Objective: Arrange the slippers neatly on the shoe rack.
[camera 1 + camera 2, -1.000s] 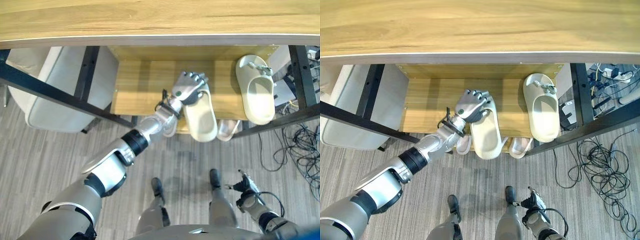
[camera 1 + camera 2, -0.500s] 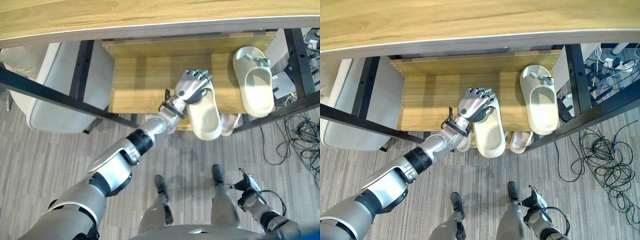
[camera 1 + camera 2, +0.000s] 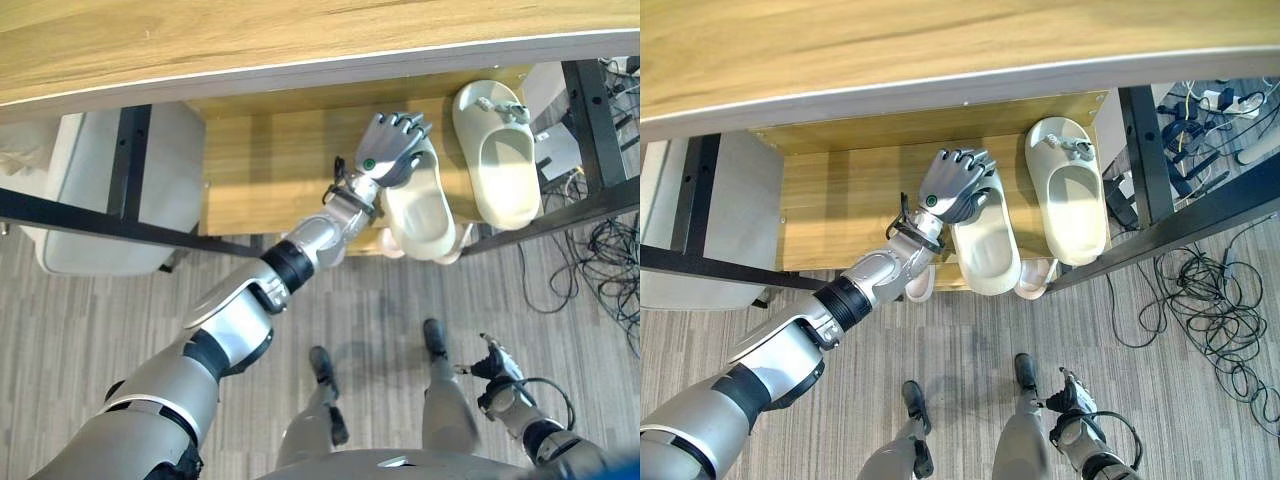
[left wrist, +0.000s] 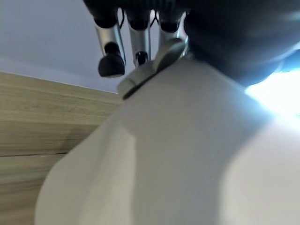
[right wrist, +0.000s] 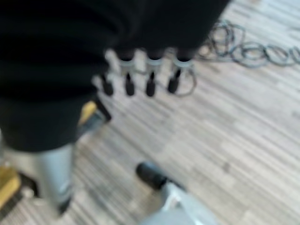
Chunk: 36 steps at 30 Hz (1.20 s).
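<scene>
My left hand (image 3: 392, 148) reaches into the wooden shoe rack and is shut on the toe end of a cream slipper (image 3: 990, 250). That slipper lies lengthwise on the middle shelf (image 3: 270, 170), heel slightly over the front edge. In the left wrist view the slipper (image 4: 178, 150) sits right under my palm, with my fingers (image 4: 110, 61) hooked over its rim. Its cream mate (image 3: 497, 160) lies flat just to the right, close beside it. My right hand (image 3: 497, 375) hangs open low near the floor, fingers (image 5: 136, 79) relaxed.
The rack's wooden top board (image 3: 300, 40) overhangs the shelf. Two pinkish slippers (image 3: 1035, 280) peek out from a lower shelf. Black frame bars (image 3: 100, 215) cross at the left over a pale grey cushion (image 3: 85, 200). Loose cables (image 3: 1200, 300) lie on the floor at right.
My left hand has pushed the cream slipper deeper onto the shelf and nearer its mate. The camera has also shifted. The right hand stays low.
</scene>
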{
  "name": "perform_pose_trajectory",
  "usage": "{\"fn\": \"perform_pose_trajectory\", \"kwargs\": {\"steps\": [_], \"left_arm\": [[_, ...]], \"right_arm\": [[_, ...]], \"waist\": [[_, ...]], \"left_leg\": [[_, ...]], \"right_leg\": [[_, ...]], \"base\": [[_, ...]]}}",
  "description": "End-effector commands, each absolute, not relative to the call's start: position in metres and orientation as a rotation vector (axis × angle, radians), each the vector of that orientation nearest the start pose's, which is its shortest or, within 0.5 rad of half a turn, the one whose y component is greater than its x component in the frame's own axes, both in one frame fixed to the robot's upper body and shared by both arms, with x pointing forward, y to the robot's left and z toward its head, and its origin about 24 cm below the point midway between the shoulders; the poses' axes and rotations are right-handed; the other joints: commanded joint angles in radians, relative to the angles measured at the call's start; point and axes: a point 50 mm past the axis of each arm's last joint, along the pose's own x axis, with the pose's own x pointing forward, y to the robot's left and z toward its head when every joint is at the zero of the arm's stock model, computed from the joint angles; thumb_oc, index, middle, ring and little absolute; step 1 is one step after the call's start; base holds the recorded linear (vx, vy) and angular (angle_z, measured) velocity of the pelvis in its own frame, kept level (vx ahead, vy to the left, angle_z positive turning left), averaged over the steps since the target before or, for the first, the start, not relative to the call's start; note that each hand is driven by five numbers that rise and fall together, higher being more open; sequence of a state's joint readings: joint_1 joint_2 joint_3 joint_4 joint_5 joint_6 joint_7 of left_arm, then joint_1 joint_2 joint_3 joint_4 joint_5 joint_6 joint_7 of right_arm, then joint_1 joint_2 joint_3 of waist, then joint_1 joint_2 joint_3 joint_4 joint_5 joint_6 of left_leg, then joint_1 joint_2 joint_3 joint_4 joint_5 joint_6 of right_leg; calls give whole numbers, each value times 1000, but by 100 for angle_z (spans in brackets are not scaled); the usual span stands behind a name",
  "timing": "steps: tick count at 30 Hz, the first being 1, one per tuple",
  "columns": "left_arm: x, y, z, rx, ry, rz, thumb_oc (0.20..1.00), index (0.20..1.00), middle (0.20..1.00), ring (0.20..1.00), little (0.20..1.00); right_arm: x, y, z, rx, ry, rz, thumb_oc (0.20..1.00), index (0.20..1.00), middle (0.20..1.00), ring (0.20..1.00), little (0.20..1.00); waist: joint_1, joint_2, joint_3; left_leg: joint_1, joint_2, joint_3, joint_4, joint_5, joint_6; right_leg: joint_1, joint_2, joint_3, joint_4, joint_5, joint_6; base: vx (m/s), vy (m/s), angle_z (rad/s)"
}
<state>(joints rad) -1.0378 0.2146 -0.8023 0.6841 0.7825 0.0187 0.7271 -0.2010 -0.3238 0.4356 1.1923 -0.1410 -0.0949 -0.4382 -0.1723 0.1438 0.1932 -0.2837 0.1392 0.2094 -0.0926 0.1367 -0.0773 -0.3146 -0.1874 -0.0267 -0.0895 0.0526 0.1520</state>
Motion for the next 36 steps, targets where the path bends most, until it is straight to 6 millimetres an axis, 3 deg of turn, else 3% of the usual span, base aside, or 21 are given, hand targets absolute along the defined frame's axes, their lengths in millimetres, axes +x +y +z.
{"fn": "perform_pose_trajectory", "kwargs": {"steps": [1, 21, 36], "left_arm": [[379, 16, 203, 1314, -954, 125, 200, 200, 200, 200, 200], [392, 24, 221, 1248, -855, 233, 200, 200, 200, 200, 200], [401, 44, 238, 1316, -851, 311, 200, 200, 200, 200, 200]], "right_arm": [[197, -252, -110, -900, 734, -144, 1000, 1000, 1000, 1000, 1000], [198, -245, -111, -888, 711, -129, 1000, 1000, 1000, 1000, 1000], [210, -245, -104, -881, 680, -158, 1000, 1000, 1000, 1000, 1000]], "waist": [[-15, -2, 29], [-45, -6, 36], [-47, -13, 53]], "left_leg": [[-16, 23, -39, 5, -61, -47], [-44, 29, -28, 5, -64, -50], [-79, 25, -25, 5, -59, -48]], "right_leg": [[-98, -5, 23, 35, 54, 43], [-155, 2, 39, 43, 67, 39], [-204, 4, 47, 64, 72, 40]], "base": [[15, -16, -4], [9, -12, -6], [5, -4, -2]]}}
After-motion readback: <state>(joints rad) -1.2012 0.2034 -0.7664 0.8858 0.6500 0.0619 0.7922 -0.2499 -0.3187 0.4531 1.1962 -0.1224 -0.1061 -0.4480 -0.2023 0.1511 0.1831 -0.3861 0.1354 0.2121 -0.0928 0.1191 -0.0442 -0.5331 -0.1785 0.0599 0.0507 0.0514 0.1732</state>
